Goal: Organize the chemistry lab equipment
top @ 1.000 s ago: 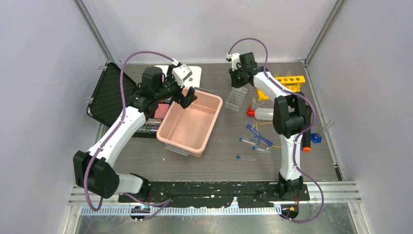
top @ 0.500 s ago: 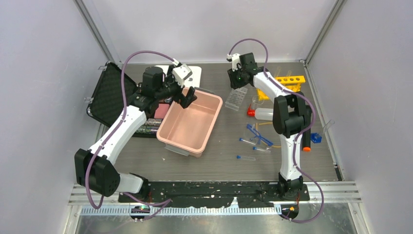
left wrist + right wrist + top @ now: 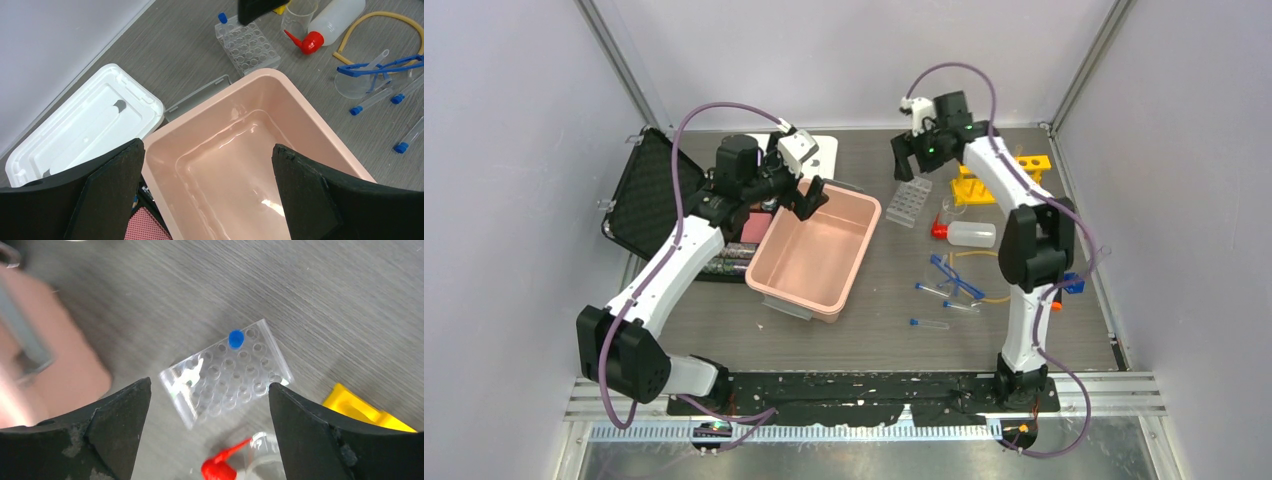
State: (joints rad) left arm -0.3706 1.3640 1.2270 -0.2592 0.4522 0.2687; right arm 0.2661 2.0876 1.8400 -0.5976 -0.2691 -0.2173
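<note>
Loose test tubes lie on the near desk. The left fingers spread wide, empty, above the pink tub. Farther, the right fingers gape wide, empty, over the tube tray; wrist views alone reveal one capped tube standing in it.

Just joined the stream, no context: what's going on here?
Neither arm is holding anything. The right gripper is open above the clear tube tray, which has one blue-capped test tube standing in it. The left gripper is open over the pink tub, which looks empty. Three loose test tubes lie on the table near the blue tongs, so the sorting looks barely begun.
</note>
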